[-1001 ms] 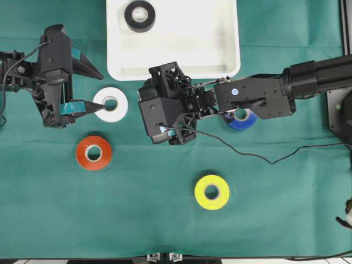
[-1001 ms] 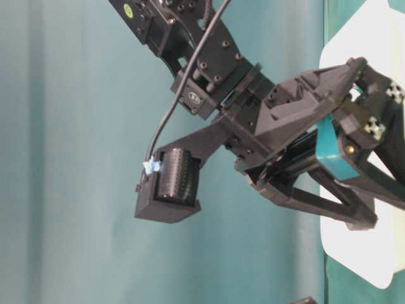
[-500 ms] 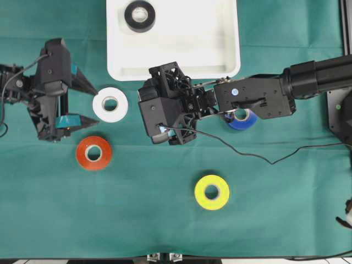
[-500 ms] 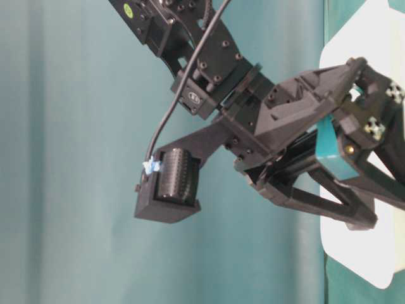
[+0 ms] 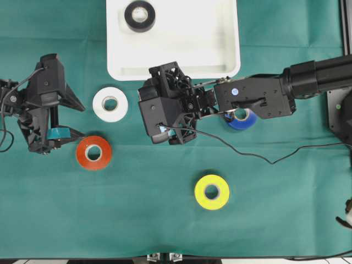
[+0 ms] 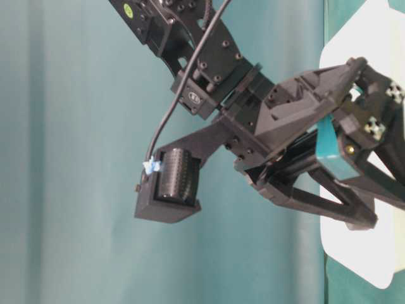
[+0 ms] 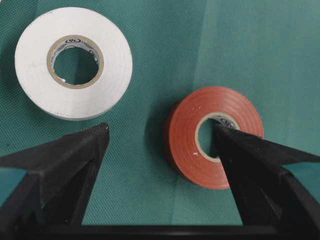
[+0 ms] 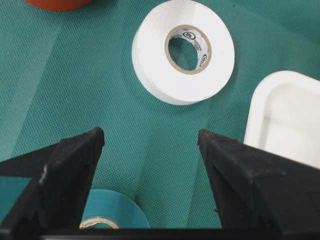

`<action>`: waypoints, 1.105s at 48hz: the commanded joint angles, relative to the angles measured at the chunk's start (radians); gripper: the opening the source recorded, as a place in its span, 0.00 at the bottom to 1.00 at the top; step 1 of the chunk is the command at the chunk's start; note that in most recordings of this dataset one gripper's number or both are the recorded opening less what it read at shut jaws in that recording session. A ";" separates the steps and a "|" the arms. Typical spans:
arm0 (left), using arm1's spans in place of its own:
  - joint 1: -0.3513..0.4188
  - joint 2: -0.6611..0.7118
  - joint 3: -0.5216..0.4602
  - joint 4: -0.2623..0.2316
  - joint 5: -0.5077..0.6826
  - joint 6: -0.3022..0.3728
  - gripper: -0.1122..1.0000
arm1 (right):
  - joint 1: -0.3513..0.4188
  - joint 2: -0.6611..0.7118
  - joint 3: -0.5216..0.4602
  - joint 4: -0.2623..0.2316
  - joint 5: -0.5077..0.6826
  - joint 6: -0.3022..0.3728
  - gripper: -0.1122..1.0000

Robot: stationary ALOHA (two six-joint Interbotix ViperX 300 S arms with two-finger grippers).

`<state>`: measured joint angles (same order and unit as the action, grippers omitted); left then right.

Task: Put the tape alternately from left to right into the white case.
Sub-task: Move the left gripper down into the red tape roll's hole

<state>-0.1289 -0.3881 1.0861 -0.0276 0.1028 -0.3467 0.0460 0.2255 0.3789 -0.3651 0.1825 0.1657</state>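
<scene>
Both tools wide open, empty; R tool [image 5: 165, 129] over teal roll [image 8: 107, 212], R arm hides blue roll [image 5: 242, 120].

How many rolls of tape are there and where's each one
6: black roll in the white case; white, orange-red, yellow on the cloth; blue partly under the right arm; teal beneath the right gripper.

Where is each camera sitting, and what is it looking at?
Overhead: high above, looking straight down; both arms, white case.
Table-level: low, level; the right arm fills it.
Left wrist: on the left gripper, looking down past its open fingers at the orange-red roll.
Right wrist: on the right gripper, open.
Both wrist views share the white roll.
</scene>
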 commanded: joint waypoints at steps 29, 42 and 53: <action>-0.089 0.244 -0.095 -0.002 -0.002 -0.025 0.69 | 0.003 -0.041 0.008 0.000 -0.008 0.002 0.85; -0.089 0.324 -0.120 -0.002 0.000 -0.028 0.69 | 0.003 -0.041 0.018 0.002 -0.009 0.002 0.85; -0.089 0.341 -0.126 -0.002 0.000 -0.028 0.68 | 0.003 -0.043 0.020 0.002 -0.011 0.002 0.85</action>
<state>-0.2148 -0.0476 0.9603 -0.0276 0.1058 -0.3743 0.0460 0.2255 0.4065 -0.3651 0.1810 0.1657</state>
